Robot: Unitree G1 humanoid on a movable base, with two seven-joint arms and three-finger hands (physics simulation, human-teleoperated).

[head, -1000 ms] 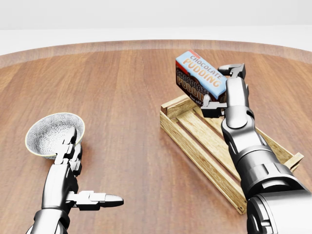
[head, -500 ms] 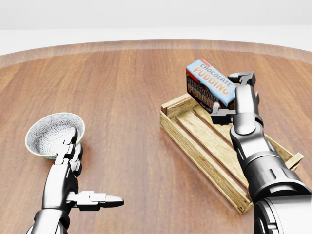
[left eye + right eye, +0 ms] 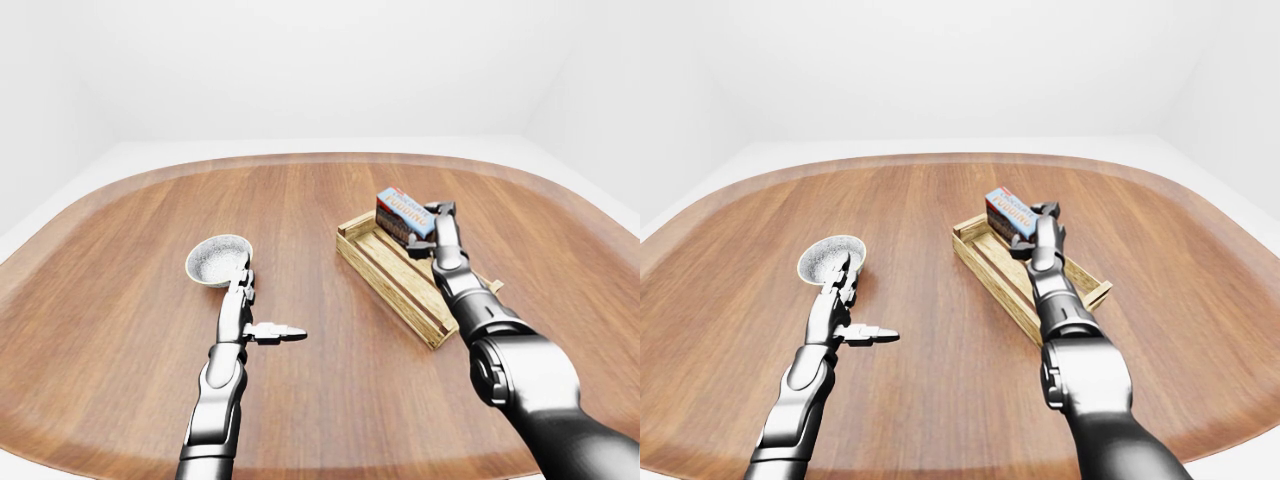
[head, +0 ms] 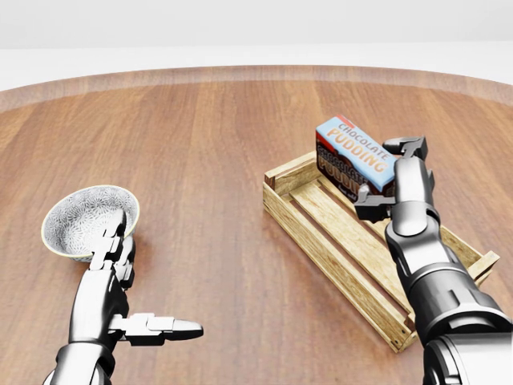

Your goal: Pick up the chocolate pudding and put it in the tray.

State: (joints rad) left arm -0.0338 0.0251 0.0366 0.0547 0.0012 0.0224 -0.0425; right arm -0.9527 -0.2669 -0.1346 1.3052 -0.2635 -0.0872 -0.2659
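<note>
Your right hand pinches the stiff, likely light pudding box by its end, tilted over the tray's upper corner, seemingly not yet resting inside, while your left hand hangs open.

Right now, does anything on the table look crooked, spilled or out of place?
Nothing is spilled or damaged. The only thing askew is the chocolate pudding box, held tilted in the right hand over the far end of the wooden tray, not yet set down. The bowl sits upright beside the open left hand.
</note>
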